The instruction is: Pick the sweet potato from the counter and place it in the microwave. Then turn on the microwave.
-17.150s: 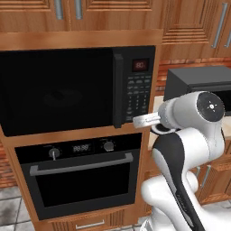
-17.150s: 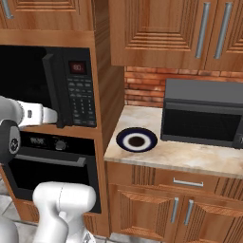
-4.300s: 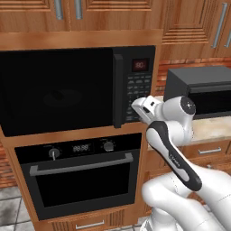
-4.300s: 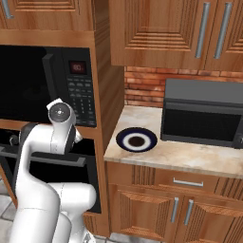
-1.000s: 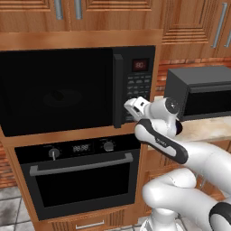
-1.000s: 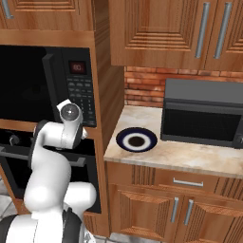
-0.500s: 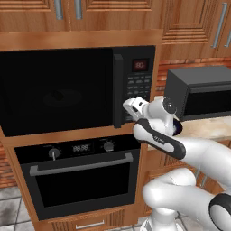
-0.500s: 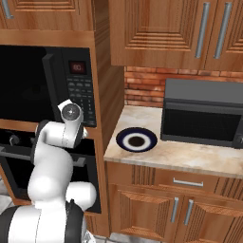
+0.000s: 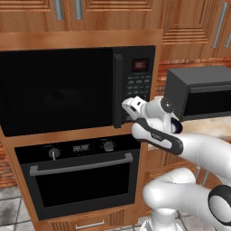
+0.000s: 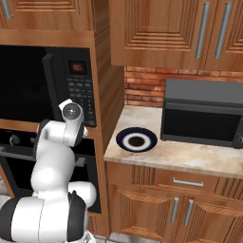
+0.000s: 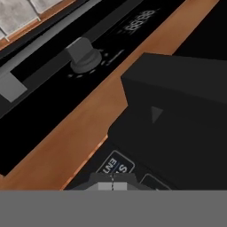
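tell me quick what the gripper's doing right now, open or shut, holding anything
Gripper: shut, fingers together, holding nothing, tips at the bottom of the microwave keypad.

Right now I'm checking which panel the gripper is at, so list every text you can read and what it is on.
"EN" over "S": white letters on a microwave keypad button just above the gripper; the rest is cut off.
Microwave red display: digits too blurred to read.
Oven clock display: pale digits, "88:88".
Other keypad labels: too small.
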### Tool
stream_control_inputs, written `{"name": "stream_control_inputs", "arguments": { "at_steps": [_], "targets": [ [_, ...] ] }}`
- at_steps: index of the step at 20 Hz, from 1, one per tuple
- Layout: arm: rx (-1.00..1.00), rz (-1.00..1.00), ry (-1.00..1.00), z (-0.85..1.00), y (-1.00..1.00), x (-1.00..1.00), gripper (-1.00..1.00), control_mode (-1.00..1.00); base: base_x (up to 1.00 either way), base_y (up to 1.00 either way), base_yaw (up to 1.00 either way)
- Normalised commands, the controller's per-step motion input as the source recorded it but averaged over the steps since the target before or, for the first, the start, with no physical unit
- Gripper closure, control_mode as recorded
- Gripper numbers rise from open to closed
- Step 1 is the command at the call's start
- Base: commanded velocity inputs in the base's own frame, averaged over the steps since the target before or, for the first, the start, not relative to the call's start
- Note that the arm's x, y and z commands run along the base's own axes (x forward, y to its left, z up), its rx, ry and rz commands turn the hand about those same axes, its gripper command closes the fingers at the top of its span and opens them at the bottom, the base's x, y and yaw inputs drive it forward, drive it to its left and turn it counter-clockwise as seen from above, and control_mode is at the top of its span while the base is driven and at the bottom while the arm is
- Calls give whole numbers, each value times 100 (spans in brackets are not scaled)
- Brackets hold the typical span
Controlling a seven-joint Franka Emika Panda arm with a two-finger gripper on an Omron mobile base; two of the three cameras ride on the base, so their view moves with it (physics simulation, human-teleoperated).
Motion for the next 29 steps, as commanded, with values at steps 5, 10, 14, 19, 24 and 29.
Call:
{"name": "stream_control_inputs", "arguments": {
  "at_steps": [5, 10, 14, 19, 24, 29],
  "targets": [
    [0, 0, 0, -8, 1, 11, 100, -100, 0, 0, 0],
    [0, 0, 0, -13, 3, 9, 100, -100, 0, 0, 0],
    [0, 0, 0, -14, 6, 10, 100, -100, 0, 0, 0],
    [0, 1, 0, -11, 6, 11, 100, -100, 0, 0, 0],
    [0, 0, 0, -3, 2, -4, 100, -100, 0, 0, 0],
    [0, 0, -1, 6, -1, -43, 100, -100, 0, 0, 0]
  ]
}}
